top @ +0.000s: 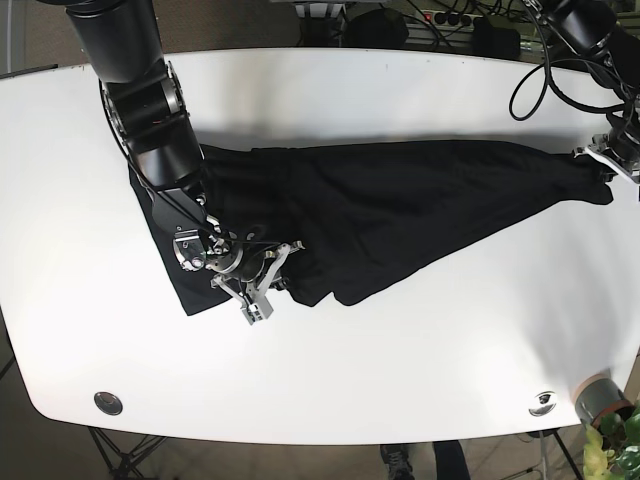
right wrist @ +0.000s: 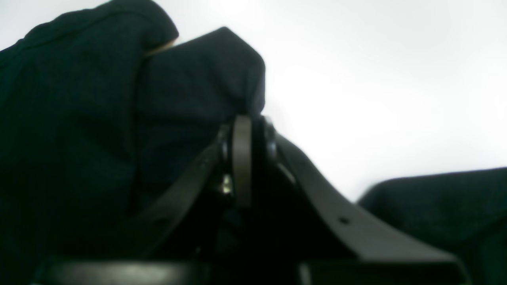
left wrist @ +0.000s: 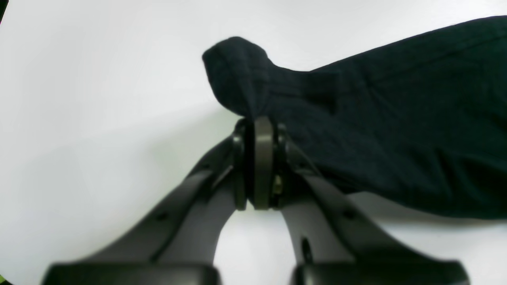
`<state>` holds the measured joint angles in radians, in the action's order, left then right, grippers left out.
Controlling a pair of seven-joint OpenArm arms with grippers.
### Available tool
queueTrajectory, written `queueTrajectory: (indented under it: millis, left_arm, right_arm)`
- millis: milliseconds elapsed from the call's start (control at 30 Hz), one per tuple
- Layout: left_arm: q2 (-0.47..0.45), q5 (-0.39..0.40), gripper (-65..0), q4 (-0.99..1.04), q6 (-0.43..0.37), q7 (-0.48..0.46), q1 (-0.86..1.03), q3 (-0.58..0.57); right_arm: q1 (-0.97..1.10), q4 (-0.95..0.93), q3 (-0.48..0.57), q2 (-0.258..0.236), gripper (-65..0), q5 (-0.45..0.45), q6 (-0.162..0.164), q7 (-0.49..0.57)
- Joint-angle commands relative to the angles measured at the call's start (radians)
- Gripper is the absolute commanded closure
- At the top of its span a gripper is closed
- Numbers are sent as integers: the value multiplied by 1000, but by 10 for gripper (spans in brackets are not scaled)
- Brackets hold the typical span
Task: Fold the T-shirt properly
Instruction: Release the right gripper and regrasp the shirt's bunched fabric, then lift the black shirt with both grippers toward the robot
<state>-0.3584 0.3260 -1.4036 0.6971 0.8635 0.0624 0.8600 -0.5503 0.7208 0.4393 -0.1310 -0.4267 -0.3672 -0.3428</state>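
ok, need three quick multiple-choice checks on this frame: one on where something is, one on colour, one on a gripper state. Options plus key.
1. Where does the left gripper hold the T-shirt in the base view?
A. at its far right end
B. at its middle
C. at the table's near edge

2. What colour is the T-shirt?
A. white
B. black
C. red

3. What state is the right gripper in?
A. wide open above the table
B. shut on cloth
C. out of view

Key: 1 A, the stretched tip of cloth ends at that gripper by the right table edge. 2 B, it is dark in all views. 3 B, the right wrist view shows its jaws closed with cloth pinched at the tips.
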Motion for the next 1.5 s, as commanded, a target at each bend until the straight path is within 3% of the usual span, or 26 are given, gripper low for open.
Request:
queueTrajectory:
  millis: [0, 400, 600, 767, 1067, 1467]
  left_arm:
    - [-27, 12, 0, -15, 1, -25, -37, -17]
    - [-27, 15, 0, -84, 1, -20, -123, -28]
    - [-27, 14, 0, -112, 1, -20, -220, -135]
    - [-32, 12, 0, -112, 1, -14, -342, -181]
    - [-34, 11, 0, -105, 1, 101, -635, -233]
    - [-35, 11, 0, -110, -93, 116, -1005, -333]
  right_arm:
    - [-17, 10, -1, -5, -19, 12, -3, -37]
    - [-23, 191, -7, -74, -17, 2, -3, -111]
    - [-80, 219, -133, -81, -19, 12, -6, -170]
    - [-176, 227, -190, -112, -19, 12, -11, -240]
    - [-383, 300, -202, -187, -19, 4, -13, -353]
    - [-680, 455, -202, -258, -19, 2, -13, -530]
